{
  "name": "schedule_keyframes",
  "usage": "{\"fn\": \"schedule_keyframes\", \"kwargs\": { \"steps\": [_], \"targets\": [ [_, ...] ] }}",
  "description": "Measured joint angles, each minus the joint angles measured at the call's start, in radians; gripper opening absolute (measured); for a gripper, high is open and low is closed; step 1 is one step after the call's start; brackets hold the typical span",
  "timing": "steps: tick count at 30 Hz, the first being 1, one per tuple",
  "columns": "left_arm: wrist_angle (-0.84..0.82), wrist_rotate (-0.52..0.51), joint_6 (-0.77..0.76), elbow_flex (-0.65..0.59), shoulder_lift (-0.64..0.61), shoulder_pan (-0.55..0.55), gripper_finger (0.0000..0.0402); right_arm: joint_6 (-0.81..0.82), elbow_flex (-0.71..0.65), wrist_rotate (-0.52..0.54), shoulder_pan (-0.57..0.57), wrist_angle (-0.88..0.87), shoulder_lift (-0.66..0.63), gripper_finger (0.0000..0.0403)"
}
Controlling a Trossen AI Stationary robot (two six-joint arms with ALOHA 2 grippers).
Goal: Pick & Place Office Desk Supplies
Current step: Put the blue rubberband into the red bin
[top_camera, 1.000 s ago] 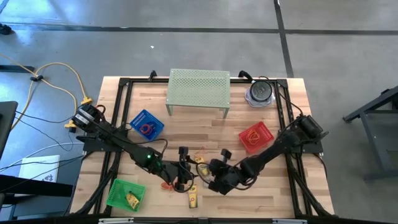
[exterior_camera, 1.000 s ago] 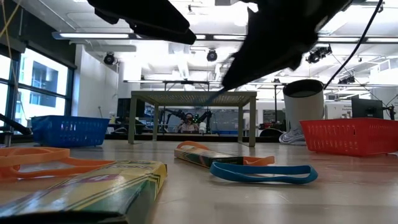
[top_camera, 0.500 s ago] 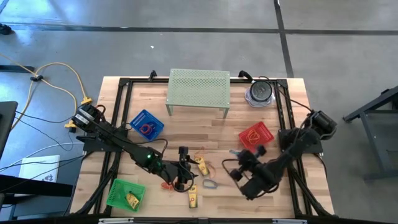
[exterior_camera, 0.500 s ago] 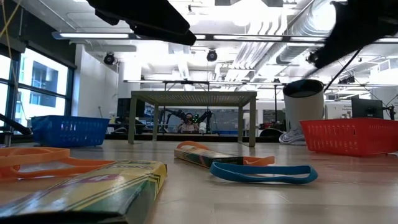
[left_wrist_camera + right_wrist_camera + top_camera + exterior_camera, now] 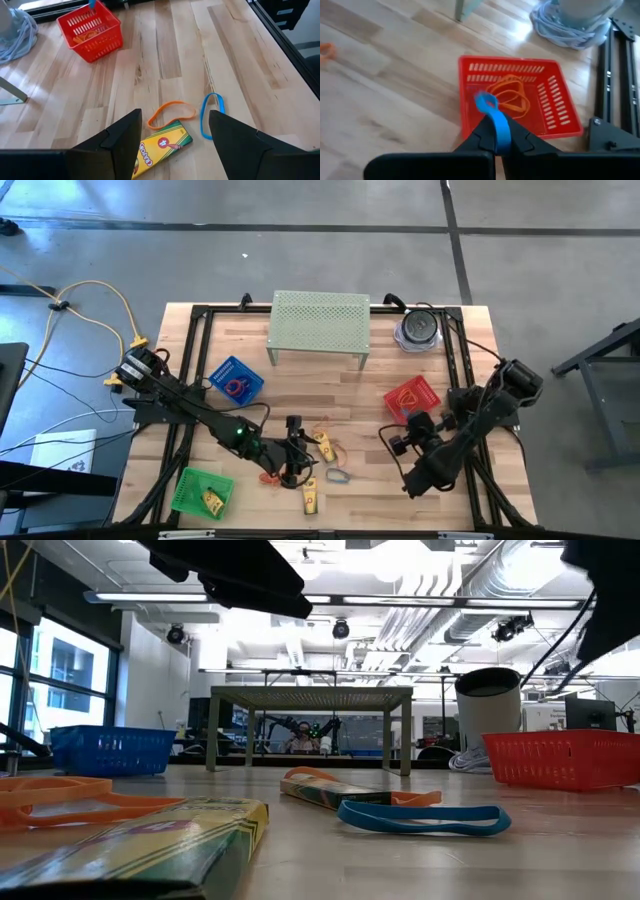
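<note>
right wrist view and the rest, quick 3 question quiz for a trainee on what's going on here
1. True or false: the right gripper is pinching a blue rubber band.
2. Which basket holds orange bands? A) the blue basket B) the green basket C) the red basket
3. Fill in: the left gripper is open above a yellow ____ box.

Key: 1 true; 2 C; 3 crayon. In the left wrist view a second blue band and an orange band lie on the table beside that box.
</note>
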Motion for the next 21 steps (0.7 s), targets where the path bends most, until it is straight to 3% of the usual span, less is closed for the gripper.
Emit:
{"fn": "schedule_keyframes", "kwargs": {
  "steps": [9, 21],
  "targets": [
    [0.0, -0.001, 0.0, 0.0, 0.0, 0.0, 0.0225, 0.003, -0.145, -0.092, -0.07, -0.003, -0.001, 0.0002],
    [-0.001, -0.002, 0.0, 0.0, 0.0, 0.014, 0.0225, -0.032, -0.157, -0.117, -0.088, 0.023, -0.082, 0.0002]
  ]
}}
